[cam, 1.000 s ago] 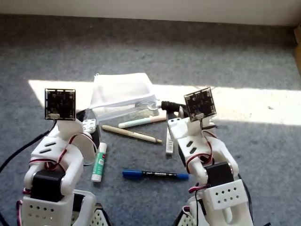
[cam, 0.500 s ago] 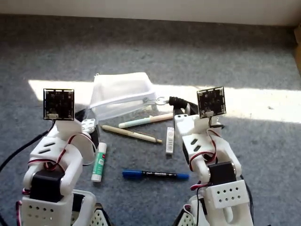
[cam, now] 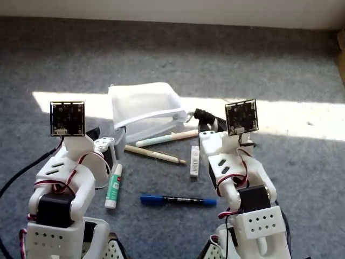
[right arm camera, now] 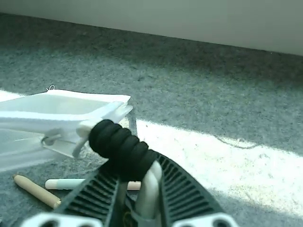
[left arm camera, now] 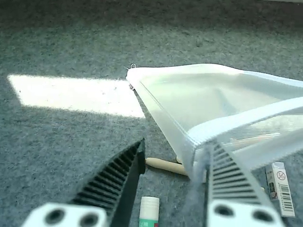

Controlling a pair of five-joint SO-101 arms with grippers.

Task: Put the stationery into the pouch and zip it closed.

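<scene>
Pouch [cam: 143, 105]: right claw [right arm camera: 136, 164] clamped on black pull [right arm camera: 118, 142]; left claw [left arm camera: 177, 147] apart at corner.

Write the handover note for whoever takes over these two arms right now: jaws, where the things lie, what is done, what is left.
Left gripper: jaws open, the pouch corner between them, not clamped.
Right gripper: jaws shut on the black zip pull.
On the carpet beside the pouch: pale green pen, tan pen, small white barcoded item, glue stick, blue marker.
Done: nothing packed.
Left: load all five, then zip the pouch closed.
</scene>
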